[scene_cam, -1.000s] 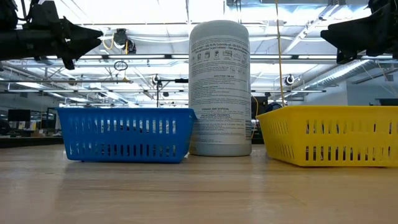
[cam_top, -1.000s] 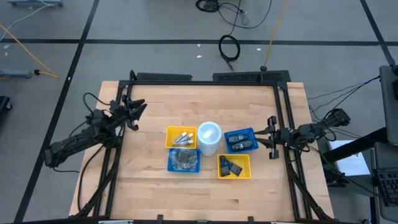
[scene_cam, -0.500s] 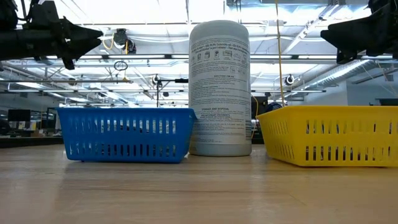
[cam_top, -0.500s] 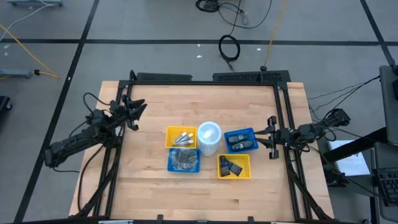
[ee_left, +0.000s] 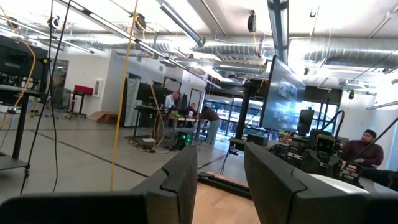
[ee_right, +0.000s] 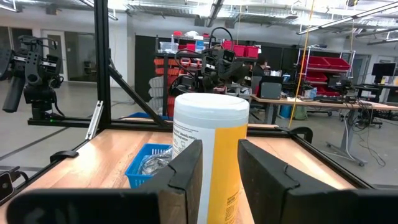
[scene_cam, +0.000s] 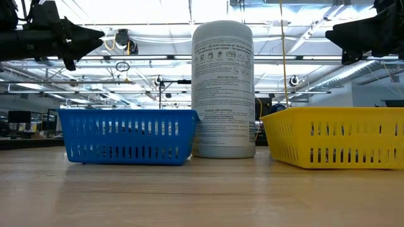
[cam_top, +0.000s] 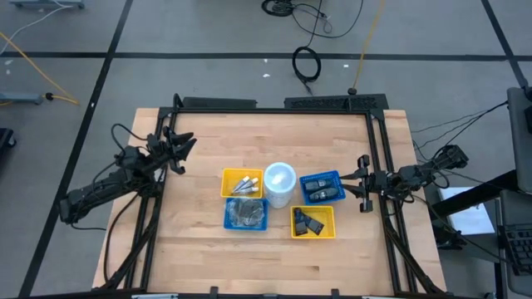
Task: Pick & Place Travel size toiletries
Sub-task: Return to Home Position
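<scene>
Wooden table [cam_top: 208, 266] — carrying two blue baskets [cam_top: 246, 228] [cam_top: 322, 174], two yellow baskets [cam_top: 242, 171] [cam_top: 312, 236] — one white tub [cam_top: 279, 176].

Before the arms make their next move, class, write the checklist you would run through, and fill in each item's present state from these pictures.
1. Left tool empty, fingers apart: ok.
2. Right tool empty, fingers apart: ok.
3. Both tools raised, at opposite table edges, right fingertips above a blue basket's edge: ok.
4. White tub upright among the baskets: ok.
5. Dark packs lying inside their yellow basket: ok.
6. Number of pieces in the blue basket on the left arm's side: cannot tell.
</scene>
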`<action>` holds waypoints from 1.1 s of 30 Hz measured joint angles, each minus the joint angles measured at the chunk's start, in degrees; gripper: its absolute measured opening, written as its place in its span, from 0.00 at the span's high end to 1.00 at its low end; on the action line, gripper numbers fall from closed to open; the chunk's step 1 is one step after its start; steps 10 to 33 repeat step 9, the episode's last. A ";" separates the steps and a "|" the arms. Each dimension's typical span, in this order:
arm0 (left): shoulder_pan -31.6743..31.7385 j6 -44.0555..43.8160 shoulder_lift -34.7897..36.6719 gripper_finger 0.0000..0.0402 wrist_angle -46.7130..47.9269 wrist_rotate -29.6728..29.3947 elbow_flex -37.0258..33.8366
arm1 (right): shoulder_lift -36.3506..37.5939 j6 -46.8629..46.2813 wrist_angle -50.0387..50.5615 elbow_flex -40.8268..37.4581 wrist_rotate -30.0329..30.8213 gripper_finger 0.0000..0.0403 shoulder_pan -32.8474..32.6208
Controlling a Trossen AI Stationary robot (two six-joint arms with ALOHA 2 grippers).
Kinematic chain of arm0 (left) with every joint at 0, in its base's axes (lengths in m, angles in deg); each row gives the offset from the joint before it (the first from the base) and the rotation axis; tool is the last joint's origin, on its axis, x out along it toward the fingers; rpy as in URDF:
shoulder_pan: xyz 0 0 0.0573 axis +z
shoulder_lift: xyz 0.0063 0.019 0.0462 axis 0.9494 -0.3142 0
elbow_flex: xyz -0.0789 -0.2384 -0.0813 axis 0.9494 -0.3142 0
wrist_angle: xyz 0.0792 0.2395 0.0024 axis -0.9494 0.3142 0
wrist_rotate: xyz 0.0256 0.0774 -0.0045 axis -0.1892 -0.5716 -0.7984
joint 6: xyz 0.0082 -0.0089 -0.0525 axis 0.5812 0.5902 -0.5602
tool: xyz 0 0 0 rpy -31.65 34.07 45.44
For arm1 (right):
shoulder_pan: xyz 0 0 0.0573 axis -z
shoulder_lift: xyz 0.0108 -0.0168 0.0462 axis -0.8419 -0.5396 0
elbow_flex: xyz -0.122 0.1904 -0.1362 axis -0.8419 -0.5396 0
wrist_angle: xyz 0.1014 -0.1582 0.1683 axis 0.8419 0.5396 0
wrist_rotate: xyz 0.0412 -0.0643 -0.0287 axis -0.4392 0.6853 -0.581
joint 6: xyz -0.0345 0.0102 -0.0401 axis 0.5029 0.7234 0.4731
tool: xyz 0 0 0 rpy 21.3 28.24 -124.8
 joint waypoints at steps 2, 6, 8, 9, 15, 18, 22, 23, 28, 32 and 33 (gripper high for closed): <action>0.00 -0.01 -0.01 0.67 0.01 0.02 0.00 | 0.00 0.00 0.01 0.00 0.01 0.76 0.00; 0.00 0.02 0.00 0.67 0.01 0.00 0.00 | 0.00 0.00 0.00 0.00 0.01 0.77 0.00; 0.00 -0.02 0.00 0.67 0.00 0.02 0.00 | 0.00 0.00 0.00 0.00 -0.01 0.76 0.01; 0.01 -0.04 0.00 0.67 0.01 0.02 0.00 | 0.00 0.00 0.00 0.00 0.00 0.76 0.00; 0.01 -0.04 0.00 0.67 0.01 0.02 0.00 | 0.00 0.00 0.00 0.00 0.00 0.76 0.00; 0.01 -0.04 0.00 0.67 0.01 0.02 0.00 | 0.00 0.00 0.00 0.00 0.00 0.76 0.00; 0.01 -0.04 0.00 0.67 0.01 0.02 0.00 | 0.00 0.00 0.00 0.00 0.00 0.76 0.00; 0.01 -0.04 0.00 0.67 0.01 0.02 0.00 | 0.00 0.00 0.00 0.00 0.00 0.76 0.00; 0.01 -0.04 0.00 0.67 0.01 0.02 0.00 | 0.00 0.00 0.00 0.00 0.00 0.76 0.00; 0.01 -0.04 0.00 0.67 0.01 0.02 0.00 | 0.00 0.00 0.00 0.00 0.00 0.76 0.00; 0.01 -0.04 0.00 0.67 0.01 0.02 0.00 | 0.00 0.00 0.00 0.00 0.00 0.76 0.00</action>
